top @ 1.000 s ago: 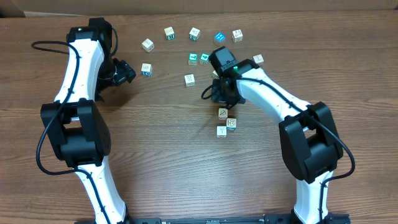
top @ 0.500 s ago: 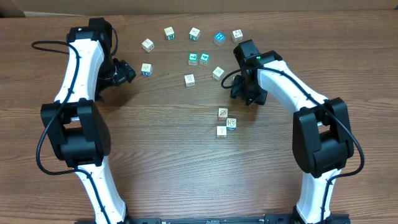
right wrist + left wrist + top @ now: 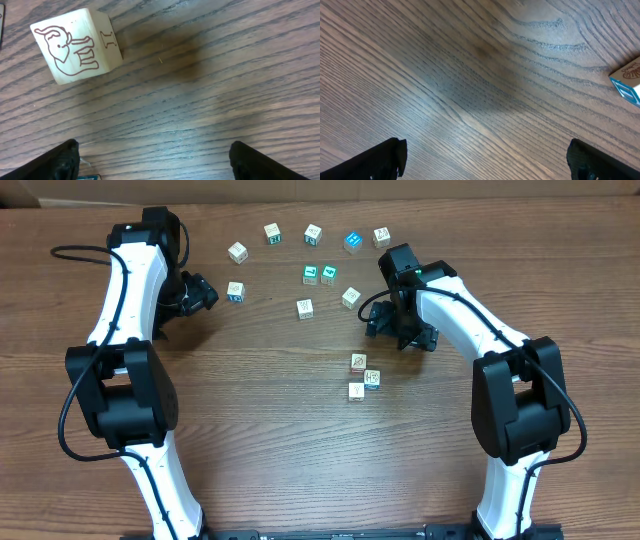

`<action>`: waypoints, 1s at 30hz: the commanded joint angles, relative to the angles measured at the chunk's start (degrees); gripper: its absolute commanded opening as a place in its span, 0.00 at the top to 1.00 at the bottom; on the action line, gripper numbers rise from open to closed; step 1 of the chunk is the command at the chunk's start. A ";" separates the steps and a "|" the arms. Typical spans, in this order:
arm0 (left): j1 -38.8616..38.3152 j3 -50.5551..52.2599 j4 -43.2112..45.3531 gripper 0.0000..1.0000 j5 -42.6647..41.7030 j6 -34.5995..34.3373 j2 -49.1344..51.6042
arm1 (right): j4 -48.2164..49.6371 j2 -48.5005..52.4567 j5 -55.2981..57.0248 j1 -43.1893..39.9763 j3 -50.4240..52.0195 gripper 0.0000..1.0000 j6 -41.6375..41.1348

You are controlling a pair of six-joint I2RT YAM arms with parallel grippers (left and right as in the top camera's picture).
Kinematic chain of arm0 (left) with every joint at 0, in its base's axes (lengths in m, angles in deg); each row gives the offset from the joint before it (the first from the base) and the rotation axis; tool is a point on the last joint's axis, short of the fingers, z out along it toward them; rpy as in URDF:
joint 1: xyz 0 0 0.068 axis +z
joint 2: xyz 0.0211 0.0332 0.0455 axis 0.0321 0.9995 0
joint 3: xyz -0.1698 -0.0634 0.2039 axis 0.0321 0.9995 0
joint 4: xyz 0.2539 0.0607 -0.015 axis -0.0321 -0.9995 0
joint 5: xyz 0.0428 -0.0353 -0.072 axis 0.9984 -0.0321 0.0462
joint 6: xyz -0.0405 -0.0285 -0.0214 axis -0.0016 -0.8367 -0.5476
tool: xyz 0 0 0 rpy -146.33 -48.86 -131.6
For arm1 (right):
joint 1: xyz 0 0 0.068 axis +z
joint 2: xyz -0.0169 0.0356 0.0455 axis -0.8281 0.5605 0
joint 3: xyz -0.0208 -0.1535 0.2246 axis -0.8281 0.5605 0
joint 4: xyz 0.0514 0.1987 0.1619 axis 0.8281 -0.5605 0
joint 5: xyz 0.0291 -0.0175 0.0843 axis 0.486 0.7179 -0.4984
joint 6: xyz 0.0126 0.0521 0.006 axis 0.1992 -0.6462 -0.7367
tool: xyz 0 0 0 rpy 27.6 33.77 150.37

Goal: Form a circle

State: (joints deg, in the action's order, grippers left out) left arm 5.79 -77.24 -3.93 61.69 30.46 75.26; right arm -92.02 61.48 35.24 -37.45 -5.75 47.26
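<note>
Plainly left end effector [image 3: 487,160] & right end effector [image 3: 155,161] gape wide, empty; elephant cube [image 3: 75,46] beyond right's fingertips [image 3: 60,162].

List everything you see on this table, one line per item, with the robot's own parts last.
clustered cubes: three, whitish with coloured marks, close together mid-table, nearer than the right gripper
loose whitish cubes: at least eight, whitish with coloured marks, scattered across the far half; the right wrist view shows one with a brown elephant drawing
teal and blue cubes: three, two side by side mid-far, one in the far row
table: one, brown wood grain
cables: two, black, one along each arm
arms: two, white and black, one on each side
left gripper: one, black, open, empty
right gripper: one, black, open, empty
</note>
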 commanded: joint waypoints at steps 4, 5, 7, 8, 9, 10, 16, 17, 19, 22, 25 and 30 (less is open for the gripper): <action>-0.22 -0.96 0.07 0.01 -0.02 0.87 0.17 | 0.02 0.07 0.59 -0.26 0.17 0.05 -0.17; -0.22 -0.96 0.07 0.01 -0.04 0.90 0.17 | -0.07 0.07 0.59 -0.26 0.17 0.05 -0.17; -0.22 -0.96 0.04 0.00 -0.04 0.87 0.17 | -0.22 0.07 0.59 -0.26 0.17 0.05 -0.17; -0.22 -0.96 0.07 0.00 -0.04 0.90 0.17 | -0.33 0.07 0.59 -0.26 0.17 0.05 -0.17; -0.22 -0.96 0.04 0.00 -0.04 0.90 0.17 | -0.42 0.07 0.59 -0.26 0.17 0.04 -0.15; -0.22 -0.96 0.09 0.01 -0.04 0.87 0.17 | -0.52 0.07 0.59 -0.26 0.17 0.03 -0.15; -0.22 -0.94 0.22 0.00 -0.04 0.90 0.17 | -0.07 0.07 0.57 -0.26 0.17 0.00 -0.17; -0.22 -0.96 0.35 0.01 -0.04 0.90 0.17 | -0.11 0.07 0.57 -0.26 0.17 0.00 -0.17; -0.22 -0.96 0.74 0.00 -0.04 0.90 0.17 | -0.15 0.07 0.52 -0.26 0.17 0.00 -0.17; -0.22 -0.96 0.90 0.00 -0.04 0.90 0.17 | -0.13 0.07 0.52 -0.26 0.17 0.00 -0.15; -0.22 -0.96 0.90 0.01 -0.04 0.90 0.17 | -0.39 0.04 0.11 -0.26 -0.20 0.02 0.09; -0.22 -0.96 0.90 0.00 -0.04 0.87 0.17 | -5.38 0.04 -2.51 -1.90 -8.76 0.10 1.97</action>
State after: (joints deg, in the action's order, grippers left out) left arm 5.79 -77.24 -3.08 61.71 30.46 75.26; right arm -95.69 61.72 34.80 -37.73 -7.33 47.45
